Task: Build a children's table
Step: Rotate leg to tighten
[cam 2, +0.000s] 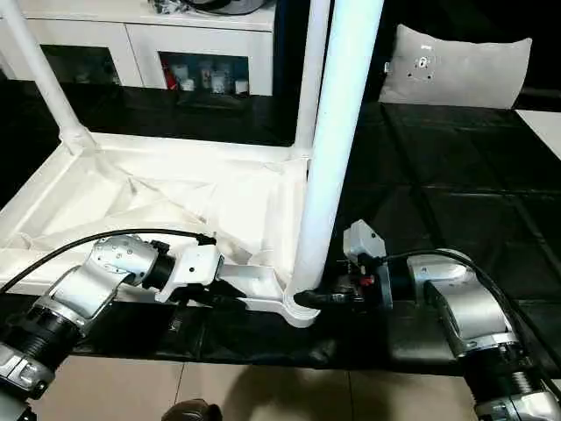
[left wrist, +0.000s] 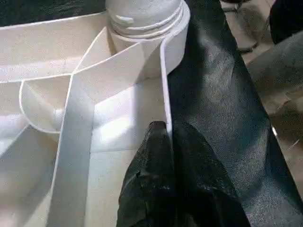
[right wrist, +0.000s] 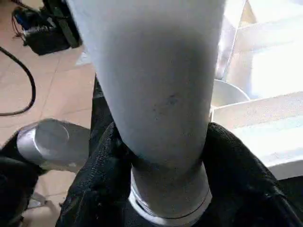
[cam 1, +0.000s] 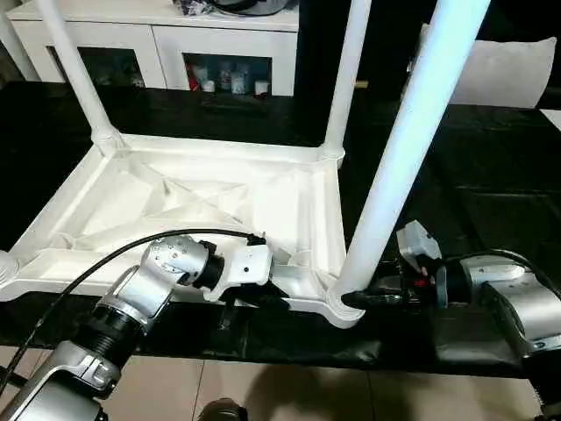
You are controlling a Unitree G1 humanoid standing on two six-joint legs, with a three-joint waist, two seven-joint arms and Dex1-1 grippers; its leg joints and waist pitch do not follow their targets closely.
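The children's table lies upside down on a black mat, its ribbed square top point(cam 1: 175, 197) facing up. Two white legs stand in the far corner sockets, one at the left point(cam 1: 74, 70) and one at the right point(cam 1: 346, 79). A third leg point(cam 1: 412, 132) stands in the near right socket point(cam 1: 344, 309). My right gripper point(cam 1: 355, 300) is shut on the base of this leg, a black finger point(right wrist: 102, 156) pressed on each side. My left gripper point(cam 1: 254, 298) is shut on the top's thin near rim point(left wrist: 163, 71), just left of that socket.
A long white cabinet point(cam 1: 158, 44) with glass-fronted openings runs along the back. A white cushion point(cam 2: 456, 66) lies at the back right. The black mat point(cam 1: 491, 175) ends close behind my arms, with tiled floor point(cam 1: 263, 390) below.
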